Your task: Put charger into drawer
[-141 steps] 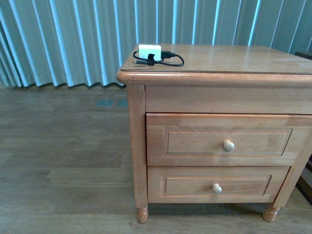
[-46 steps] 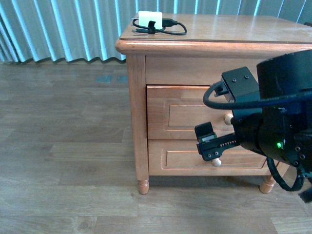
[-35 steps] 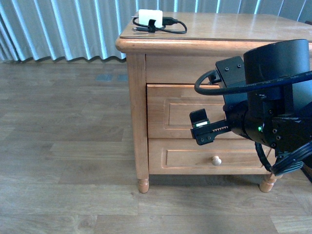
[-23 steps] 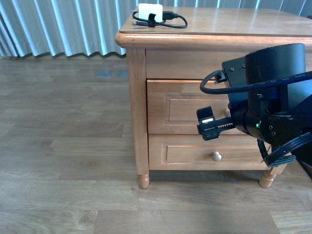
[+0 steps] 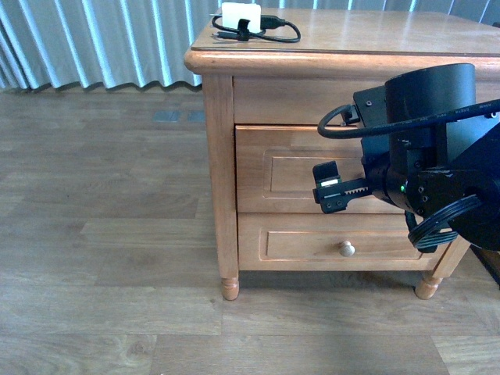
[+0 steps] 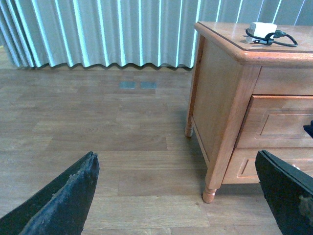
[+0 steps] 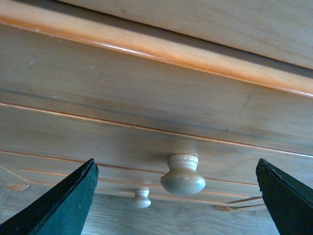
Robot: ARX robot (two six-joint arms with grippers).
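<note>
Your right claw [image 7: 176,164] gapes wide before the drawer [image 5: 281,168] knob [image 7: 182,175]; charger [image 5: 241,17] sits near the tabletop's [image 5: 375,31] front left corner.

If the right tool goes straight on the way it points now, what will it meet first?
Probably the knob of the upper drawer: it sits centred ahead of the open right tool. How far is unclear.

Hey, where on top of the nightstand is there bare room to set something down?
The nightstand top is bare rightward of the charger, which sits by its left edge. It is crowded at the upper drawer front, where the open right gripper straddles the knob.
</note>
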